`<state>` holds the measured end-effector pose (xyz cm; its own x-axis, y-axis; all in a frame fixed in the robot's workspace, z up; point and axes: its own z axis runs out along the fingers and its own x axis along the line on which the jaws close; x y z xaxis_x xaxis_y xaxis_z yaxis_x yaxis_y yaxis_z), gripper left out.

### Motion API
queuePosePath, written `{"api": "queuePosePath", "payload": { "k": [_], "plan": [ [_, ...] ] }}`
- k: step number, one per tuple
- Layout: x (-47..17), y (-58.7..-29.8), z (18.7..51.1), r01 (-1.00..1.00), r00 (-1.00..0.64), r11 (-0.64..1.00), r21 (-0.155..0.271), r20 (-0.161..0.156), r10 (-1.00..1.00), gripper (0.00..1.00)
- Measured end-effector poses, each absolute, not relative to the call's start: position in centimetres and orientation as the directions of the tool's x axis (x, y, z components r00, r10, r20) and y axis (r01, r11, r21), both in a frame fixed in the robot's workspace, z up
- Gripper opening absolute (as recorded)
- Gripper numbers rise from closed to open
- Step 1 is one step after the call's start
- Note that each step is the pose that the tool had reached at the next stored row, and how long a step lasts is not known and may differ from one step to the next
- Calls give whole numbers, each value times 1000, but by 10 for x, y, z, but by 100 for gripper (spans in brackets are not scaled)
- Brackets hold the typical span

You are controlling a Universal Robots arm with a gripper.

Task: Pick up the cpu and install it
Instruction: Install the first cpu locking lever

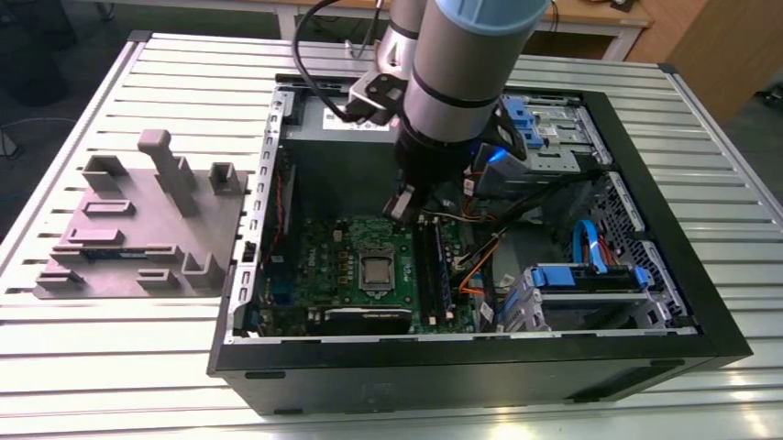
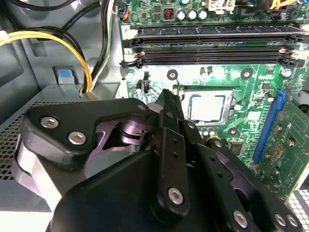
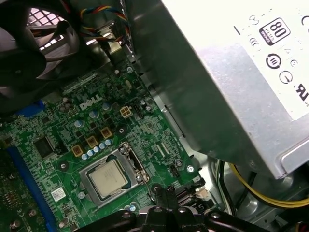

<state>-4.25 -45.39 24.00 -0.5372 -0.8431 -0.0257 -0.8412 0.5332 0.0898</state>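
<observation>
A slatted metal table (image 1: pixel 98 367) carries an open black computer case (image 1: pixel 490 362) lying on its side. On the exterior view's left, beside the case, sits a grey plastic holder (image 1: pixel 147 229) with upright pegs. The robot arm (image 1: pixel 471 64) reaches down into the case from above. A big grey box with a white label (image 3: pixel 231 87) fills one end of the case, with yellow wires (image 3: pixel 260 193) running out under it. A dark fan (image 3: pixel 29 43) sits beside the box.

The green circuit board (image 1: pixel 330 247) covers the case floor, and long black memory slots (image 2: pixel 207 46) run across it.

The gripper (image 1: pixel 404 206) hangs low over the board. In both wrist views its black fingers (image 2: pixel 166 140) come together at the tip, clenched with nothing between them. They touch neither the board nor the chip.

The cpu (image 1: pixel 376 269) lies flat in its socket (image 3: pixel 126 155) on the board, silver top up, with the metal frame around it. In the first wrist view the cpu (image 3: pixel 108 178) is near the gripper (image 3: pixel 165 189) but clearly apart from it. In the second wrist view the cpu (image 2: pixel 208 107) sits just past the gripper (image 2: pixel 165 94), off to one side of it.
</observation>
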Motion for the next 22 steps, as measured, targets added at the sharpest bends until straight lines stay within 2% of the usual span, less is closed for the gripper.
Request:
{"api": "queuePosePath", "payload": {
  "k": [22],
  "plan": [
    [-44, -467, 240, -845, -531, 527, 90, -26, -847, 10]
  ]
}}
